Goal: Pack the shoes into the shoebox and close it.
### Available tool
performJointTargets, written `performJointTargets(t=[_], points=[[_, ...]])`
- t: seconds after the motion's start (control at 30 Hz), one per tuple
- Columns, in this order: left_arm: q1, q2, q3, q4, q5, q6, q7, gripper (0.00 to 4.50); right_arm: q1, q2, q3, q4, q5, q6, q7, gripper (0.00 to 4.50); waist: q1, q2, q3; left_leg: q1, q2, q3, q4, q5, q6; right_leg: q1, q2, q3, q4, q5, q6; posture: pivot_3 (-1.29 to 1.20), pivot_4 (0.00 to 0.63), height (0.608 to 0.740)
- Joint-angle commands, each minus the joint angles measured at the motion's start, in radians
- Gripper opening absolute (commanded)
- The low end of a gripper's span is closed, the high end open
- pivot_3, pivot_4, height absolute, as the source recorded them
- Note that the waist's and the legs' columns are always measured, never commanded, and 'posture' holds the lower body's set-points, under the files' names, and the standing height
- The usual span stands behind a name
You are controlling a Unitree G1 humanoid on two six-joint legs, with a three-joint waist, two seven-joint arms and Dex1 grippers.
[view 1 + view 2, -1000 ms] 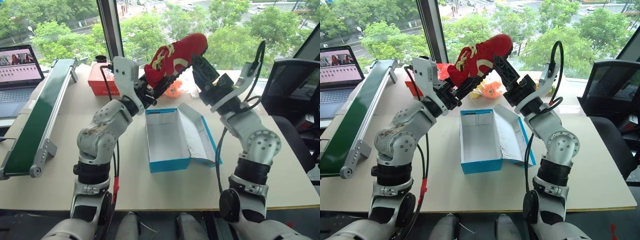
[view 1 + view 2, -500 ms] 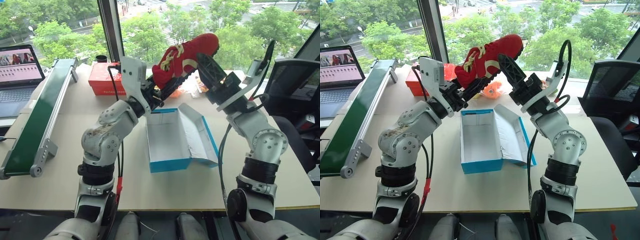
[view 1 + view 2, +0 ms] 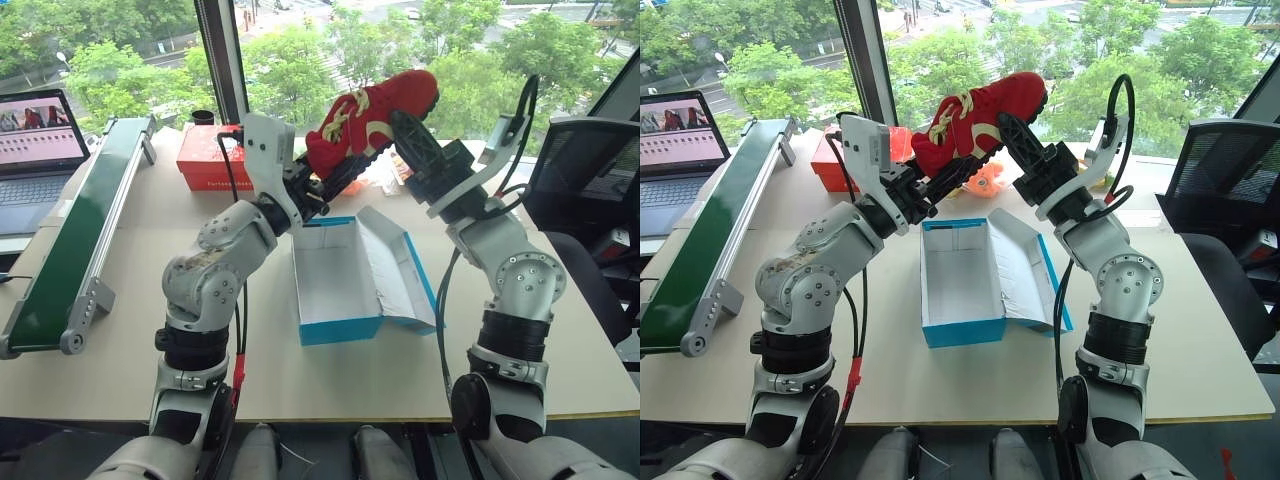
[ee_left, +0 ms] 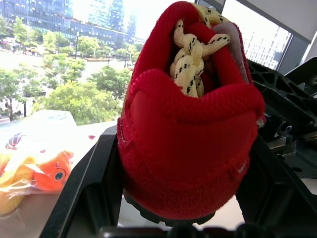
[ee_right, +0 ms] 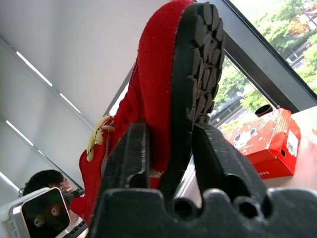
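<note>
While the right gripper pinches the red shoe above the box, the left gripper, at 9 o'clock, holds the shoe's heel.

Red shoe held aloft above open blue shoebox.

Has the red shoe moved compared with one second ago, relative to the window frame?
Yes. The red shoe has shifted rightward, away from the dark window frame, and slightly downward; the right claw now clamps its toe end.
</note>
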Motion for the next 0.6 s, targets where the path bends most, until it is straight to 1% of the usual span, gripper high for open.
performJointTargets(t=[0.03,0.07,0.13,0.2,0.23,0.27,0.37,0.4,0.57,0.6], points=[[0.054,0.195,0.051,-0.007,0.023,0.020,-0.120,4.50,-0.073,-0.103,0.158,-0.075,-0.082,0.147,0.031,0.32,-0.004,0.001,0.001,0.001,0.000,0.000,0.000,0.000,0.000,0.000,0.000,0.001,0.000,0.000,0.000,0.00,0.150,0.739],[0.081,0.266,0.052,0.006,0.053,0.004,-0.162,4.50,-0.087,-0.132,0.221,-0.082,-0.101,0.222,0.036,0.32,-0.011,0.002,0.001,0.001,0.000,0.000,-0.001,0.000,0.000,0.000,0.000,0.001,0.001,0.000,0.000,0.00,0.150,0.739],[0.119,0.354,0.048,0.030,0.080,-0.009,-0.202,4.50,-0.103,-0.159,0.293,-0.093,-0.118,0.311,0.035,0.32,-0.016,0.002,0.001,0.002,0.000,0.001,-0.002,0.000,0.000,-0.001,0.001,0.002,0.001,-0.001,-0.001,0.00,0.150,0.739],[0.146,0.396,0.033,0.045,0.115,-0.035,-0.221,4.50,-0.111,-0.192,0.369,-0.126,-0.197,0.317,0.052,0.32,-0.014,0.002,0.001,0.002,0.001,0.001,-0.002,0.000,0.000,0.000,0.001,0.001,0.001,-0.001,-0.002,0.00,0.150,0.739],[0.155,0.408,0.026,0.050,0.134,-0.041,-0.219,4.50,-0.120,-0.228,0.442,-0.154,-0.280,0.317,0.042,0.32,-0.008,0.002,0.001,0.001,0.000,0.001,-0.002,0.000,0.000,0.000,0.000,0.001,0.000,-0.001,-0.002,0.00,0.150,0.739],[0.162,0.410,0.027,0.054,0.146,-0.045,-0.215,4.50,-0.135,-0.252,0.500,-0.163,-0.319,0.364,0.040,0.32,-0.001,0.002,0.002,0.001,0.000,0.001,-0.002,0.000,0.000,0.000,0.000,0.001,0.000,-0.001,-0.002,0.00,0.150,0.739],[0.172,0.395,0.032,0.047,0.160,-0.053,-0.200,4.50,-0.136,-0.252,0.527,-0.161,-0.324,0.452,0.061,0.32,0.014,0.002,0.002,-0.002,0.000,0.000,-0.001,0.000,0.000,-0.001,-0.001,0.000,-0.003,-0.001,-0.001,0.00,0.150,0.739],[0.173,0.392,0.031,0.044,0.163,-0.054,-0.199,4.50,-0.134,-0.250,0.525,-0.163,-0.332,0.460,0.069,0.32,0.017,0.001,0.002,-0.002,0.000,0.000,-0.001,0.000,0.000,-0.001,-0.001,-0.001,-0.004,-0.001,-0.001,0.00,0.150,0.739],[0.185,0.351,0.027,-0.001,0.147,-0.029,-0.179,4.50,-0.081,-0.333,0.691,-0.137,-0.488,0.487,0.128,0.32,0.021,0.001,0.002,-0.005,0.000,-0.001,-0.001,0.000,0.000,-0.002,-0.001,-0.002,-0.004,-0.001,-0.001,0.00,0.150,0.739],[0.187,0.348,0.026,-0.003,0.148,-0.027,-0.180,4.50,-0.070,-0.332,0.687,-0.127,-0.497,0.504,0.129,0.32,0.020,0.001,0.002,-0.005,0.000,-0.001,-0.001,0.000,0.000,-0.002,-0.001,-0.002,-0.004,-0.001,-0.001,0.00,0.150,0.739]])
